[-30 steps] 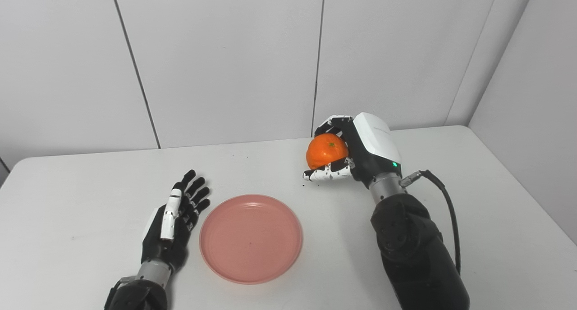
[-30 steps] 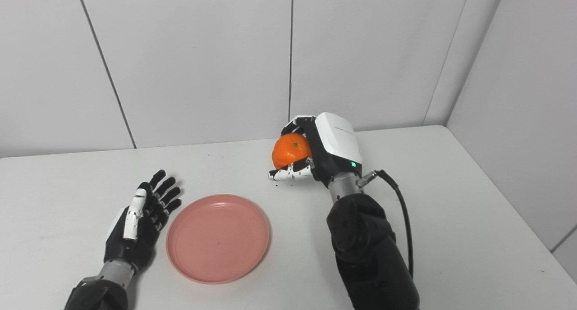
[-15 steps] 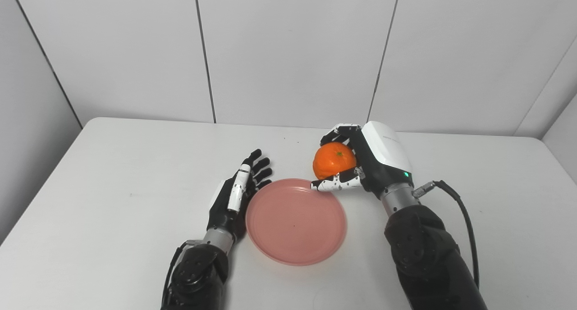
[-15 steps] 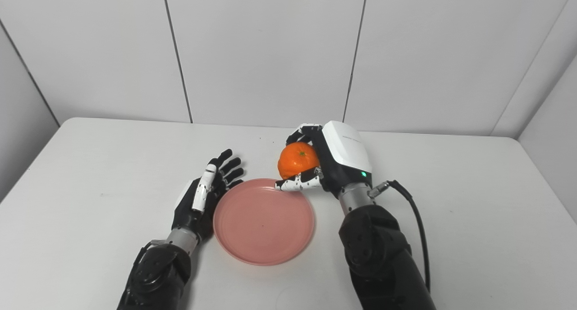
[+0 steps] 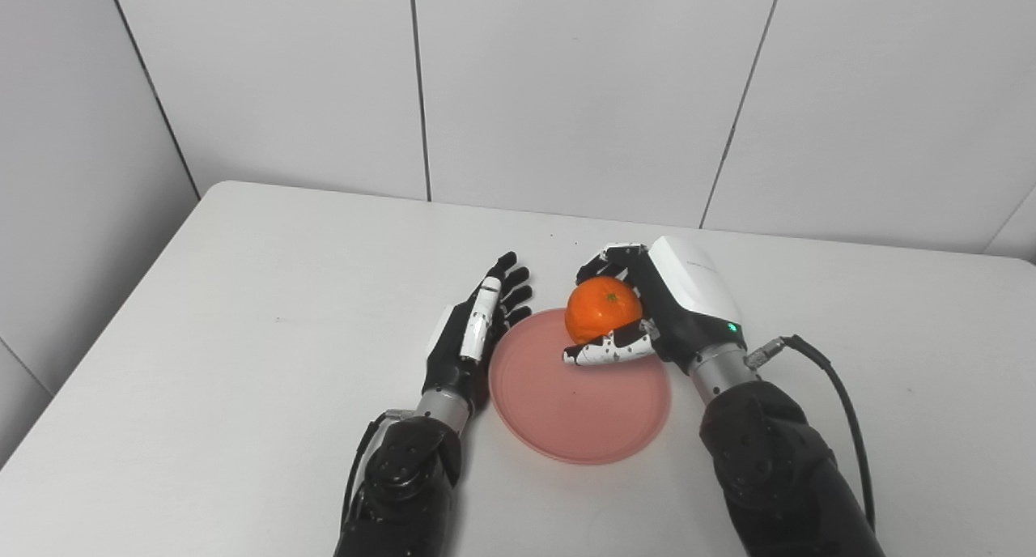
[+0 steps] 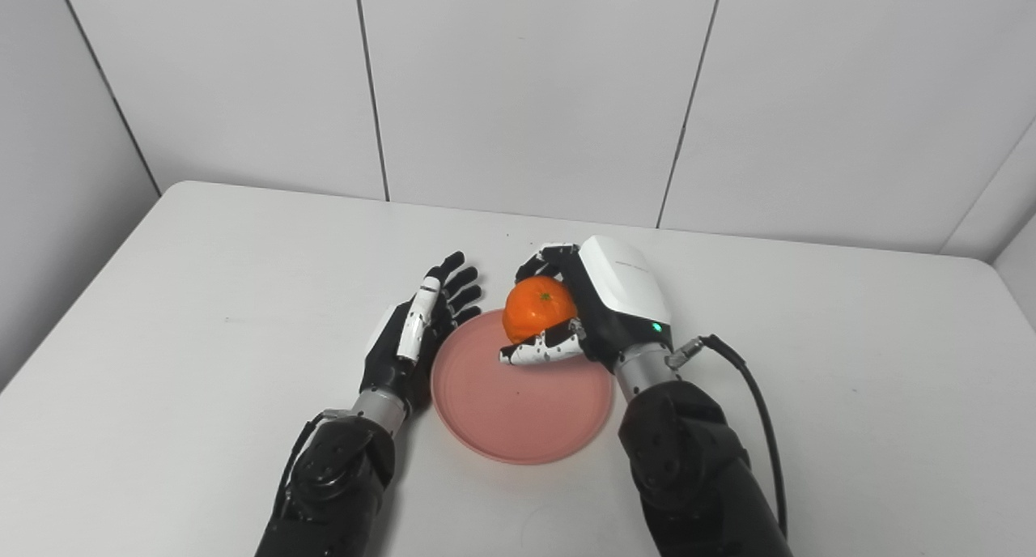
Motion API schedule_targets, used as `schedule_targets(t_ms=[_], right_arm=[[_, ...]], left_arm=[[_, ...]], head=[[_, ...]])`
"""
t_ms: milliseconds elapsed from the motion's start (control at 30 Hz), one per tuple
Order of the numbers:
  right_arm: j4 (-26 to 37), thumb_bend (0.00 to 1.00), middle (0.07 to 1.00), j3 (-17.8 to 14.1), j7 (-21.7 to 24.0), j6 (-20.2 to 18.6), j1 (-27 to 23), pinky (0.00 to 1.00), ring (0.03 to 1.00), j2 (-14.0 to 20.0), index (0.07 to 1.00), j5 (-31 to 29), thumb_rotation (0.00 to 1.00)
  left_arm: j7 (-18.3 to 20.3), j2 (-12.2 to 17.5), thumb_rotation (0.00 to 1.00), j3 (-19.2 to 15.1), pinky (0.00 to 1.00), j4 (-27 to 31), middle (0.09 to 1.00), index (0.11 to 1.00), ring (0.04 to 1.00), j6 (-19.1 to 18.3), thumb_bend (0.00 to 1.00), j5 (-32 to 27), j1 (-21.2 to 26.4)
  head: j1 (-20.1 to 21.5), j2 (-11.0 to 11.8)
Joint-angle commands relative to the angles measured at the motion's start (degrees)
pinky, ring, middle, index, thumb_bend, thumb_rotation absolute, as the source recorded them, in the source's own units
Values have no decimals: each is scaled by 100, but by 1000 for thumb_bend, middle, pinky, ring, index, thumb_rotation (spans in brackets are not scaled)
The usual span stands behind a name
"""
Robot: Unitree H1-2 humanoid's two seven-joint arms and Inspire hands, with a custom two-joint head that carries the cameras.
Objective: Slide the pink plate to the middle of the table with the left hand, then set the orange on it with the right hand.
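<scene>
The right hand [image 5: 647,314] grips the orange [image 5: 603,309] over the pink plate's [image 5: 579,419] far edge. The left hand [image 5: 473,338], fingers spread, flanks its left rim.

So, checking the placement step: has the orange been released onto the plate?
No, the right hand grips the orange above the pink plate.

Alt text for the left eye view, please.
The right hand holds an orange over the far edge of a pink plate on a white table. The left hand, fingers apart, rests against the plate's left rim.
</scene>
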State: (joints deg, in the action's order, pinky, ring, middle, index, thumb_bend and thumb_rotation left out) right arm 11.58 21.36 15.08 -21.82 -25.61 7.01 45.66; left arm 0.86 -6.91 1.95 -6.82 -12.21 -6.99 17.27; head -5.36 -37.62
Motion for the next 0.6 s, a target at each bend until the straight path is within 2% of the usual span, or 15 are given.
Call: schedule_targets(t_ms=[0,200,567], right_arm=[[69,527,430,17,-63,235,-230,271,357,-16,516,7,0],[-210,527,435,132,-79,261,-283,296,379,-62,516,-55,0],[-906,526,422,358,-197,292,-364,281,380,-178,519,-26,0]], left_arm=[[-80,-86,1000,-20,907,-26,930,913,923,91,375,59,21],[-214,-146,1000,-63,908,-96,932,925,927,435,374,95,-16],[-271,-172,1000,-86,905,-158,935,933,927,630,371,121,-19]], head=[[-36,-1],[-56,1],[4,-12]])
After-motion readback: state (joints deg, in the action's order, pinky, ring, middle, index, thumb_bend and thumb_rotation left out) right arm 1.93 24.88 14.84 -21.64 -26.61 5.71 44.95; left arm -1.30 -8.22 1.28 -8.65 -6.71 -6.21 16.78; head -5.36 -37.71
